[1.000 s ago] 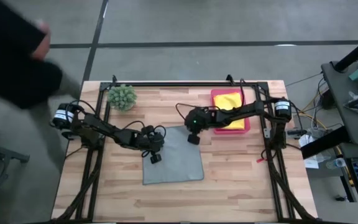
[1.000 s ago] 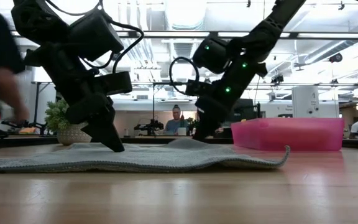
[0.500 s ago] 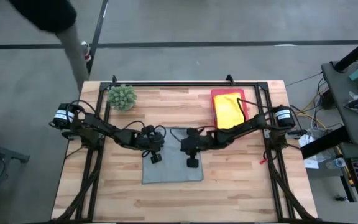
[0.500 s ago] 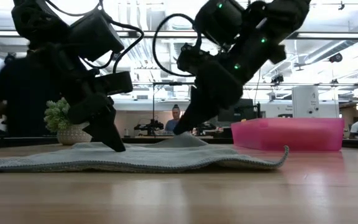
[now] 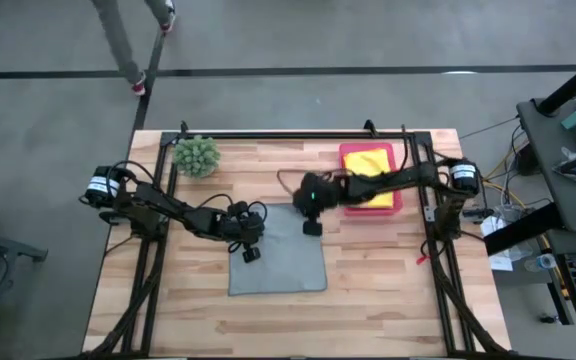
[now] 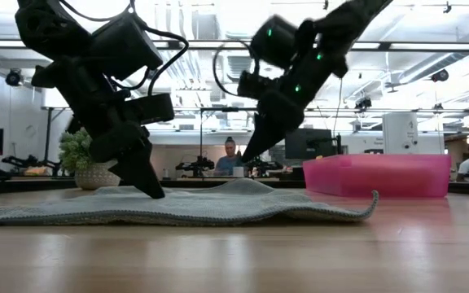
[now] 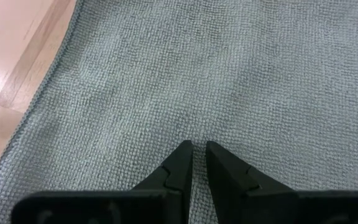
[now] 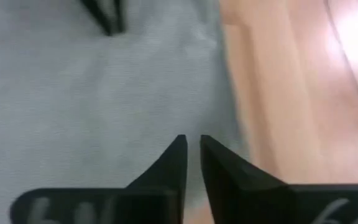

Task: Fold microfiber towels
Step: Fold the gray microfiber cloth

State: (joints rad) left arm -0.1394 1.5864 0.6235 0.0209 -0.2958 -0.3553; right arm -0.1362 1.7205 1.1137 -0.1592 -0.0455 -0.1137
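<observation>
**Two near-closed grippers on one grey towel: a slip or a bunch is the risk**

Two slim dark tips nearly meet at the left gripper [image 7: 193, 152], leaving a narrow slit with nothing clamped in it; the tips press down onto the grey towel [image 5: 278, 250] near its left edge. The right gripper [image 5: 310, 226] hangs above the towel's far right corner, its fingers [image 8: 173, 158] likewise almost together and empty, clear of the cloth.

The likely fault, as I judge it: the left tips only pin the cloth, so if the right gripper comes down and drags a corner, the towel could slide on the smooth wooden table [image 5: 388, 290] or bunch up instead of creasing cleanly. With the fingers this close together, a pinch could also miss the thin edge altogether.

The towel is a soft, knobbly weave with a stitched hem, spread flat but for a low hump in the middle and one curled corner in the low view. Behind it sits a rigid pink tray [image 5: 397, 190] holding a yellow towel [image 5: 368, 162], well apart from a spiky green plant [image 5: 197, 155].
</observation>
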